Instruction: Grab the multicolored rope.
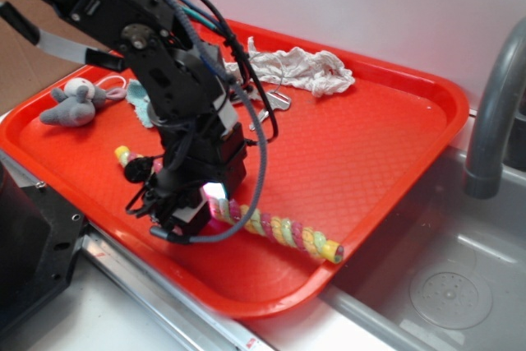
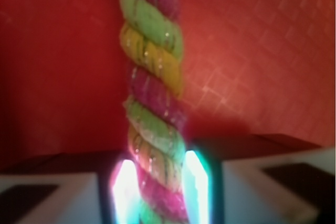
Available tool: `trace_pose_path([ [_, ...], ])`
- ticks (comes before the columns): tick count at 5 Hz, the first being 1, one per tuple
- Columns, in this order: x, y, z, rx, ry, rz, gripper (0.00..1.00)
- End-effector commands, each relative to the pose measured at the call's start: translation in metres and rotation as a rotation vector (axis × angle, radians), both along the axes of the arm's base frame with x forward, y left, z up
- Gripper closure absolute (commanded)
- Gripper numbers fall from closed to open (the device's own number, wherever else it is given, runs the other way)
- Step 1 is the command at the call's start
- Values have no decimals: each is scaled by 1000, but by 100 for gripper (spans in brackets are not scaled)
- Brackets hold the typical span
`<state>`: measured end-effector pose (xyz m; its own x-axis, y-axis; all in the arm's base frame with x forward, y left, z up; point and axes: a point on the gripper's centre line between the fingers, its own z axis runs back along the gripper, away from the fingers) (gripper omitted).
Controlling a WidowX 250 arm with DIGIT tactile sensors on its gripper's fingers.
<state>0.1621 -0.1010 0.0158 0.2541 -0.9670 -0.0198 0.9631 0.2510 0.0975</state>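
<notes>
Rope (image 2: 155, 124), the multicolored twisted one, lies along the near side of the red tray (image 1: 370, 145), and I see my hand (image 1: 215, 203) pinching it between both pads (image 2: 195, 187), the wrist view blurred.

— Where's the thick twisted rope of pastel yellow, pink, green and orange strands (image 1: 283, 232) (image 2: 152, 103)?
— Lying stretched out on the red tray's near side, running diagonally, one end close to the front rim.
— Its shape?
— Nearly straight, flat, strands tightly wound.

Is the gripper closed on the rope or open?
Closed: the gripper has both fingers pressing the rope between them.
</notes>
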Motion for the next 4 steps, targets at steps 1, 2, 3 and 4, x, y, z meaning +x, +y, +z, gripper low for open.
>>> trace_pose_path([
  [1,8,8,13,-3,-10,135,100],
  [2,11,10,53,-24,-51,384,100],
  [3,15,13,103,-78,29,639,100],
  [4,21,28,148,-92,83,891,100],
])
